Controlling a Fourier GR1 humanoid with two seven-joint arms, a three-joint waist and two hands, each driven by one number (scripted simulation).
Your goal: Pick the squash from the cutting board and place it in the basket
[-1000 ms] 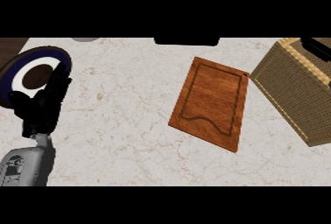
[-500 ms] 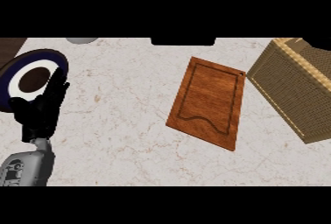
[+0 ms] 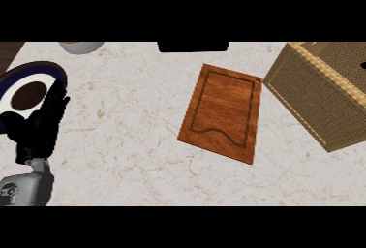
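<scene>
From my remote station, I see 1 hand, the left hand [image 3: 41, 127], resting with fingers straight over a plate [image 3: 22, 77] at left. The cutting board [image 3: 220, 113] lies beside the basket [image 3: 314, 97]; the squash apparently sits on neither.

Pale marble tabletop [image 3: 136, 160] carries wooden cutting board [image 3: 221, 112], woven basket [image 3: 322, 92], plate [image 3: 25, 92] at left.
</scene>
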